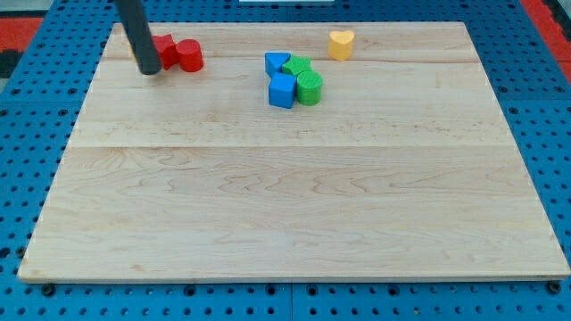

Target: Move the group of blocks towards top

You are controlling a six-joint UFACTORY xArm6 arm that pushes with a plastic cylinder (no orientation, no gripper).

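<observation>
Blue-green block group (293,78) upper centre; my tip (149,71) touching red blocks (178,53).

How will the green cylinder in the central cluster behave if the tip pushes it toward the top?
The green cylinder stands on its flat end, so it should slide, not roll. It touches the blue cube and another green block, so they would probably shift together. My tip is far off, beside the red blocks.

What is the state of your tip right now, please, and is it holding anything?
My tip: a bare rod with no jaws, holding nothing; it sits at the view's top left, against the left side of the red blocks, far from the blue-and-green group.
</observation>
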